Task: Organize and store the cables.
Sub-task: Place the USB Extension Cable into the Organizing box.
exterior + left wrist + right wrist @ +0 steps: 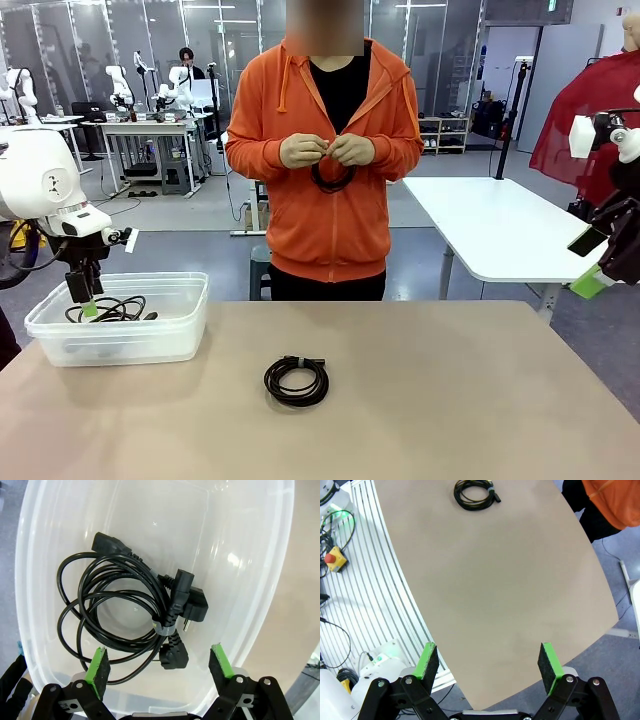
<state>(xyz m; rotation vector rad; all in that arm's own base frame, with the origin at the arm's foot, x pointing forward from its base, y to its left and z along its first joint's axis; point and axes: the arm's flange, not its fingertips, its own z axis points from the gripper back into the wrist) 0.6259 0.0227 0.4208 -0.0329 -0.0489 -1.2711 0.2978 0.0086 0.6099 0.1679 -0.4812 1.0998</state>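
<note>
readable text: none | labels, brands: none legible | numbers: none legible | signs: none legible

First cable [172, 605] in bin [180, 335], second cable [272, 383] on table [460, 400].

Beyond the far edge of the table [450, 400], a cable coil [333, 180] is half covered by the person's hands [302, 151]. At the table's right end, the right arm [625, 235] is cut off by the picture's edge.
</note>
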